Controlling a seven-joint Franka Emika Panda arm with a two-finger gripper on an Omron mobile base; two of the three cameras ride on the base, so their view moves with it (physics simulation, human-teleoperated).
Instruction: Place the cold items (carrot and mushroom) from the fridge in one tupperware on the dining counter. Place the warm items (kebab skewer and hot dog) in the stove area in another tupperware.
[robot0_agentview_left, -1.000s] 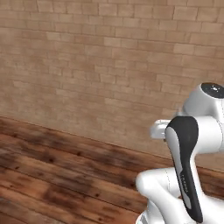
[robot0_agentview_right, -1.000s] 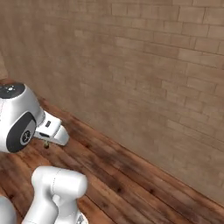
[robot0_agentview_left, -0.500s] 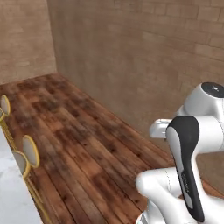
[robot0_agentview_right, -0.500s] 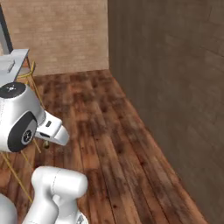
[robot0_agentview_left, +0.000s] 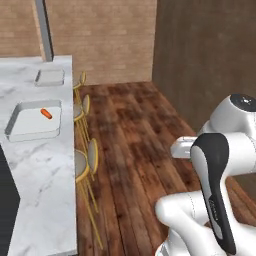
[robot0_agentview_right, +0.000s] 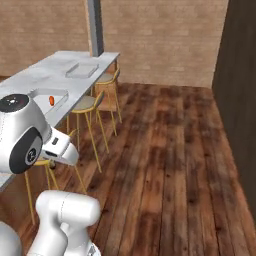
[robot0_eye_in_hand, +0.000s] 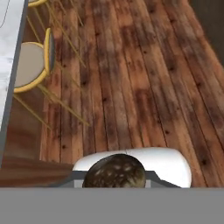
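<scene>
Mushroom (robot0_eye_in_hand: 114, 171): you have a brown speckled cap sitting right at the gripper (robot0_eye_in_hand: 114, 183) in the hand view, with a pale body behind it; I judge this to be the mushroom, carried.
Fingers: you cannot see the tips themselves; by their position about the cap I judge them clamped on it.
Carrot (robot0_agentview_left: 46, 113): already lying in the nearer tupperware (robot0_agentview_left: 33, 120) on the dining counter (robot0_agentview_left: 42, 185).
Second tupperware (robot0_agentview_left: 50, 77): beyond the first on the same counter, apparently empty.
Step in hand: you are carrying the mushroom toward the counter (the cold pair is half done, by my reading).
Next move: bring the base alongside the counter past the stools (robot0_agentview_left: 85, 161), reach over the carrot's tupperware, then release above it.
Writing or brands: none legible anywhere.
</scene>
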